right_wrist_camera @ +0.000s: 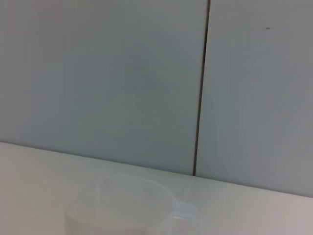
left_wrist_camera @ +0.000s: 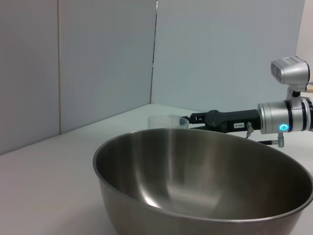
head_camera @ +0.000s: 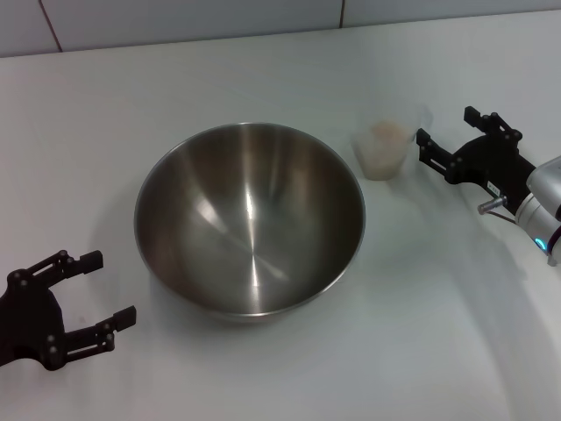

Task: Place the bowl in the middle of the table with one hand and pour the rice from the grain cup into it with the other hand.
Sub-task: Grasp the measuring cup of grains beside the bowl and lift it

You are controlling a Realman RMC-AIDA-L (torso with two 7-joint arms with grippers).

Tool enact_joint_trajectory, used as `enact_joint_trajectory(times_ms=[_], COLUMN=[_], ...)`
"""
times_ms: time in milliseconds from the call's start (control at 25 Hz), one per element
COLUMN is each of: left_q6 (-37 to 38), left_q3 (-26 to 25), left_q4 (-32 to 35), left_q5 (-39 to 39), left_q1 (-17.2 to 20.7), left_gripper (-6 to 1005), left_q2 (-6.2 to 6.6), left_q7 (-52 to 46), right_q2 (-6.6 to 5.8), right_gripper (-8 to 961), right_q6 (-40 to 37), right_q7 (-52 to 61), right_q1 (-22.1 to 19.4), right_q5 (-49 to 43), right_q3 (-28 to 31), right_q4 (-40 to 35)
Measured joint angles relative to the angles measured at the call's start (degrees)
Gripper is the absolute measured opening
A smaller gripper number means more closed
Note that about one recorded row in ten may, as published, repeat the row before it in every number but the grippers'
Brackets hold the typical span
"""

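Bowl [head_camera: 250,219] sits mid-surface [head_camera: 263,70], empty, shiny. Grain cup [head_camera: 384,149] upright just beside its right rim, rice [head_camera: 386,133] inside. Right gripper [head_camera: 443,139] closing on cup, fingers spread wide, not touching. Risk: light cup nudged or tipped by leading finger, rice spilling onto surface; squeeze too hard, thin plastic buckles. Left gripper [head_camera: 98,289] parked near-left of bowl, fingers wide, holding nothing.

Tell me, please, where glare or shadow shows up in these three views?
Head view: bright streaks of glare run down inside the bowl, and the right tool casts a soft shadow on the table. Left wrist view: a pale sheen inside the bowl. Right wrist view: the grain cup looks washed-out against the table.
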Motion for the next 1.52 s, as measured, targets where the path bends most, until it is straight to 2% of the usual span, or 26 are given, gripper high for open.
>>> enact_joint_trajectory(times_ms=[840, 1080, 1480, 1520], left_q6=[0.1, 0.1, 0.0, 0.0], left_q3=[0.4, 0.4, 0.5, 0.5], left_q4=[0.0, 0.0, 0.0, 0.0], left_q5=[0.1, 0.1, 0.1, 0.1], left_q1=[-0.3, -0.3, -0.4, -0.4], left_gripper=[866, 866, 866, 866], left_q2=[0.1, 0.09, 0.08, 0.1], left_q7=[0.0, 0.0, 0.0, 0.0], right_q2=[-0.18, -0.1, 0.0, 0.0], right_gripper=[809, 762, 588, 546], right_q6=[0.3, 0.3, 0.0, 0.0], right_q7=[-0.5, -3.0, -4.7, -5.2], right_q1=[2.9, 2.9, 2.7, 2.7], right_q5=[0.0, 0.0, 0.0, 0.0], right_q3=[2.1, 2.1, 2.3, 2.5], right_q4=[-0.3, 0.2, 0.9, 1.1])
